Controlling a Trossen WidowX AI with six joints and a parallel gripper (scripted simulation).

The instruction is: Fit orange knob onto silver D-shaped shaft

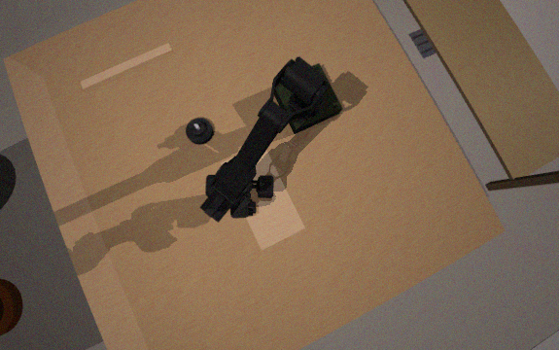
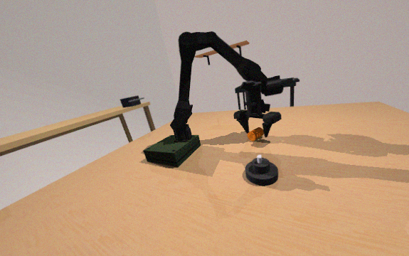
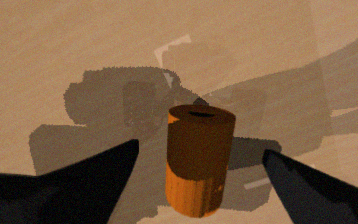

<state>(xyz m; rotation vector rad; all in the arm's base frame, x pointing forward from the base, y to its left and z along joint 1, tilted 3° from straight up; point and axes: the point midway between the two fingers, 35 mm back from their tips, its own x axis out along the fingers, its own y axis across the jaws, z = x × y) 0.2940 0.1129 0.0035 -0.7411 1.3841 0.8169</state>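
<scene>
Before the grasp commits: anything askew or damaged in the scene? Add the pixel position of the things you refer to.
Orange knob (image 2: 255,134) (image 3: 198,165) lies on its side between the open gripper's (image 2: 257,135) (image 3: 201,151) fingers, hole facing sideways; it must stand hole-down for the shaft (image 2: 259,158) (image 1: 196,125). No damage visible.

Top looks down from high; exterior faces the arm (both share the pedestal); wrist close.
</scene>
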